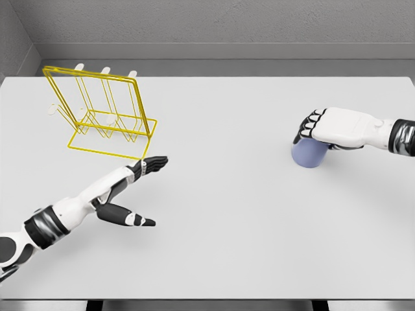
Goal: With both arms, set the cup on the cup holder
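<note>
- The cup (307, 154), pale blue, sat on the right half of the white table (220, 214), well apart from the cup holder (104, 113), the yellow wire rack with white-tipped pegs at the far left.
- My right hand (337, 126) lay directly over the cup, palm down, arm coming in from the right edge. Its dark fingertips (306, 126) were curled down over the cup's far-left rim. I read this as a grasp closed or closing on the cup; whether the thumb was seated I could not tell, since the palm hid it.
- The cup appeared upright or nearly so, with only its lower body showing beneath the hand. I could not see which way its mouth faced.
- My left hand (139, 188) hovered over the table just in front of the rack's near corner, fingers extended and flat, thumb splayed out toward the table centre, holding nothing.
- Key relation: the cup lay far to the right of the left hand and even farther from the rack. The right hand was on the cup; the left hand was by far the nearer to the holder.
- Judgement: the coming move would call for carrying the cup leftward across the table toward mid-table, where the left hand could take it.
- Risk noted: a top-down grip over the rim could slip during transport.
</note>
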Robot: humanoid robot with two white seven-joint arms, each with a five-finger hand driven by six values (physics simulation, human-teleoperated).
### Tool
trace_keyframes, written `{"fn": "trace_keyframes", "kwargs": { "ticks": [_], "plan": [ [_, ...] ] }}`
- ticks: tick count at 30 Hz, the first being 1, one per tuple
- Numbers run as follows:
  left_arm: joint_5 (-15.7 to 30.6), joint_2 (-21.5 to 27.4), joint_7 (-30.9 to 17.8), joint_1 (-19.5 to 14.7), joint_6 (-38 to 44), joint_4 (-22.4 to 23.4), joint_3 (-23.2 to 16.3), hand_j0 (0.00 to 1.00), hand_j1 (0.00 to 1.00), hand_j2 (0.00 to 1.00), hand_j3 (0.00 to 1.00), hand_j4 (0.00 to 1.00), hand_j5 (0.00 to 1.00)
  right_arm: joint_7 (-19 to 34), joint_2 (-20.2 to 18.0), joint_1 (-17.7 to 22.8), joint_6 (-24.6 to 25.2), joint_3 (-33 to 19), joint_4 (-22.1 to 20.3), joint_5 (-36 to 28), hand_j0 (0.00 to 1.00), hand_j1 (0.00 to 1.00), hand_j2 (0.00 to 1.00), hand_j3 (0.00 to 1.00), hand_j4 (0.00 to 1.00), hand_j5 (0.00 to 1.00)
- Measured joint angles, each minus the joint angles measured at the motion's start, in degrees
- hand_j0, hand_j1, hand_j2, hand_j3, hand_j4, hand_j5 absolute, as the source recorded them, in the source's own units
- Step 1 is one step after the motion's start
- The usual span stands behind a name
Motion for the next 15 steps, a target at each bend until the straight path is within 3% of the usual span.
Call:
{"fn": "trace_keyframes", "kwargs": {
  "ticks": [7, 15],
  "plan": [
    [5.53, -0.07, -0.03, -0.61, 1.32, 1.72, -0.84, 1.0, 1.0, 1.0, 1.0, 1.0, 1.0, 0.16, -0.01, -0.44, -0.09, -0.29, -0.81, 0.46, 0.56, 0.56, 0.56, 0.56, 0.56, 0.56],
    [10.15, -1.47, -0.36, -1.84, 5.8, 1.83, -0.98, 1.0, 1.0, 1.0, 1.0, 1.0, 1.0, 0.15, -0.19, -1.32, -0.12, -0.9, -3.06, 0.54, 0.54, 0.54, 0.54, 0.54, 0.54, 0.54]
  ]
}}
